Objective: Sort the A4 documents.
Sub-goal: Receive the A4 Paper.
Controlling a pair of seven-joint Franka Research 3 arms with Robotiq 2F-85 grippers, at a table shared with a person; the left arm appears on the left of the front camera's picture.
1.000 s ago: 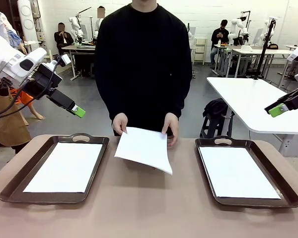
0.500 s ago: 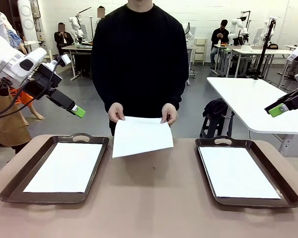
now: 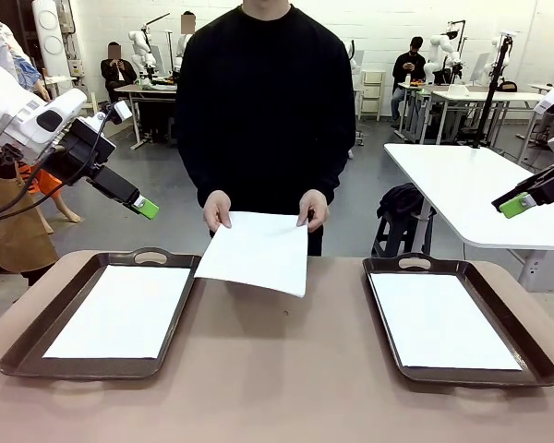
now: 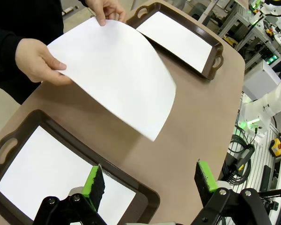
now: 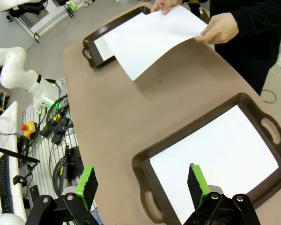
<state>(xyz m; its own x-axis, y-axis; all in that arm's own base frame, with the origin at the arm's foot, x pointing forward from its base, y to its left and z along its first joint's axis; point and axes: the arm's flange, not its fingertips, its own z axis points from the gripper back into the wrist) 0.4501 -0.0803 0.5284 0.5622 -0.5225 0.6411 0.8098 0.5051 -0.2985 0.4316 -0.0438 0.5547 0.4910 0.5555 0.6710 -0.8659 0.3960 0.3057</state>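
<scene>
Left tool (image 4: 150,180) gapes above blank white, flat A4 document (image 4: 114,70).

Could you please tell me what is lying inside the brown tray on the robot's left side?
A white A4 sheet lies flat inside the left tray, covering most of its floor. Whether more sheets lie beneath it cannot be seen.

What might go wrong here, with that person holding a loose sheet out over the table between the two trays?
The held sheet is gripped only at its far edge by the person's hands, so it sags and may slip or fold if a gripper pinches it badly. Its corner hangs beside the left tray, so it might land askew across the rim. The left gripper and right gripper both hang open, well above the table; coming down, one might brush the person's fingers.
</scene>
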